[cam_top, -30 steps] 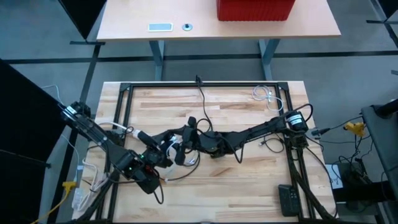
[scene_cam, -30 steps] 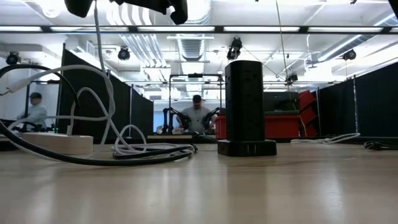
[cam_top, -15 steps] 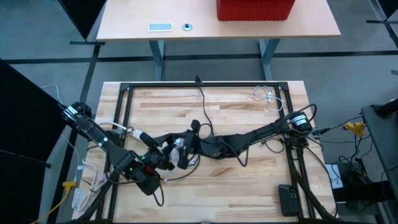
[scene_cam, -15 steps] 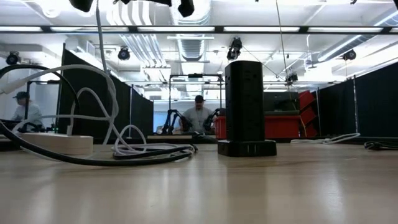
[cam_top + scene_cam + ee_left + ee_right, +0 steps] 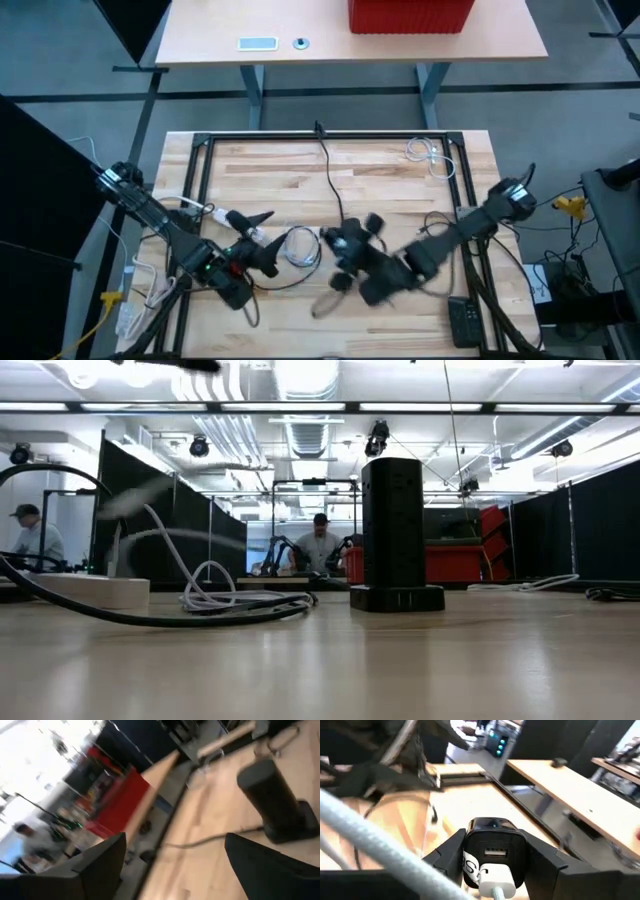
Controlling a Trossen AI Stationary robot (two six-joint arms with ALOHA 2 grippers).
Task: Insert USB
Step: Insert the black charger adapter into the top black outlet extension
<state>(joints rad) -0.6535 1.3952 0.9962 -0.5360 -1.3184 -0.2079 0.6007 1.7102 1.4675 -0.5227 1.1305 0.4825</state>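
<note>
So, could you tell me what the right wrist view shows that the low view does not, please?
Only the right wrist view shows the right gripper shut on a black USB charger, with a white plug in one of its ports and a white cable running off it.

Only the low view shows the black power tower standing upright on the table, a white power strip, and people in the room behind.

Both show the wooden table and white cable.
</note>
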